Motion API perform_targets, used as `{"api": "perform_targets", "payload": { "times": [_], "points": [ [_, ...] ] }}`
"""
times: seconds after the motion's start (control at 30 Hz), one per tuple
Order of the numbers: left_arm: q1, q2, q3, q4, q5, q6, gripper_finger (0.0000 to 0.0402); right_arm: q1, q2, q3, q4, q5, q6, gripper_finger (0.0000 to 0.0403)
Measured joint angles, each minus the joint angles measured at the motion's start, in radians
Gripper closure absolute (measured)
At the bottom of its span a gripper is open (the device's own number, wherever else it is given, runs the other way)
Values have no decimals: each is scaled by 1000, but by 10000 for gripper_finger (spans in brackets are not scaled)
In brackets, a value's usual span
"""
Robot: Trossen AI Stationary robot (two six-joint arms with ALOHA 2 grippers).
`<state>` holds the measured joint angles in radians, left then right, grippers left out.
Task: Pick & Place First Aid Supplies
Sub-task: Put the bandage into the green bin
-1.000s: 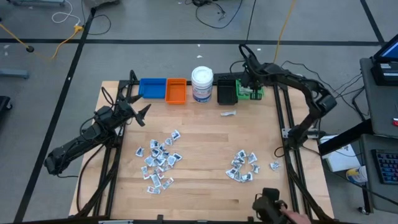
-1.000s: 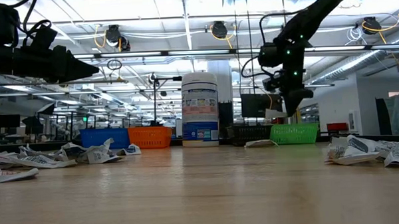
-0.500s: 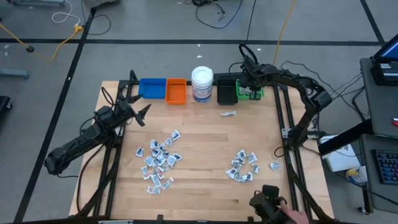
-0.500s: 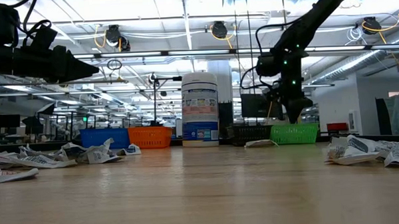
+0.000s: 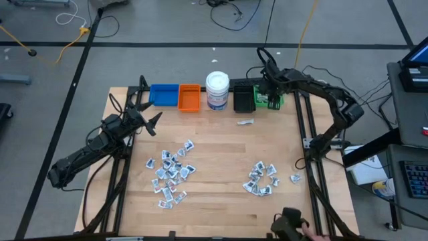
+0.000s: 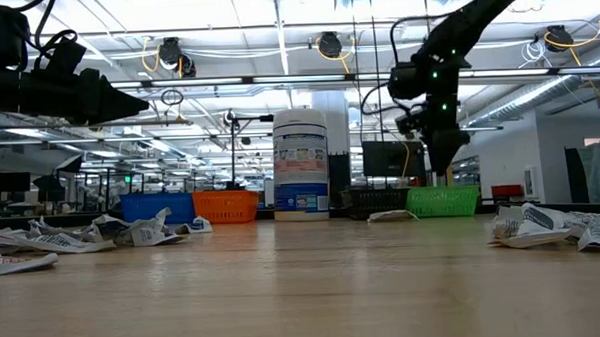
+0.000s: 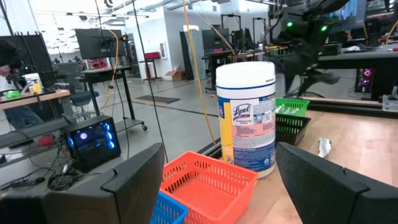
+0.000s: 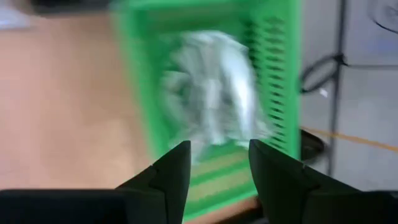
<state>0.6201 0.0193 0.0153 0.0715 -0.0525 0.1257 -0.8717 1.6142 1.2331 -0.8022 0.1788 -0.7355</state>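
Observation:
The first aid supplies lie as small wrapped packets in two heaps on the wooden table, one left of centre point(image 5: 170, 171) and one to the right point(image 5: 261, 179). A single packet point(image 5: 245, 122) lies near the bins. My right gripper point(image 8: 219, 165) hangs open over the green bin point(image 8: 273, 74) at the table's far right, pointing steeply down, with nothing between its fingers. Blurred white packets point(image 8: 211, 87) lie inside that bin. My left gripper point(image 5: 152, 122) waits open and level at the table's left, facing the bins.
Along the far edge stand a blue bin point(image 5: 164, 94), an orange bin point(image 5: 189, 98), a white jar with a blue label point(image 5: 217, 90) and a black bin point(image 5: 243, 99). A person's hand with a dark object point(image 5: 294, 224) shows at the near edge.
My right gripper has dipped down toward the green bin and then risen again above it. My left arm has kept still.

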Motion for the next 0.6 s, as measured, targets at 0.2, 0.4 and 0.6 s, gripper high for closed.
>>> {"api": "perform_targets", "payload": {
  "times": [0.2, 0.4, 0.6],
  "points": [
    [0, 0, 0, 0, 0, 0, 92, 69, -55, 0, -127, -85, 134, 257],
    [0, 0, 0, 0, 0, 0, 92, 147, -67, 0, -217, -135, 291, 260],
    [0, 0, 0, 0, 0, 0, 92, 224, -66, 0, -215, -159, 345, 258]
  ]
}}
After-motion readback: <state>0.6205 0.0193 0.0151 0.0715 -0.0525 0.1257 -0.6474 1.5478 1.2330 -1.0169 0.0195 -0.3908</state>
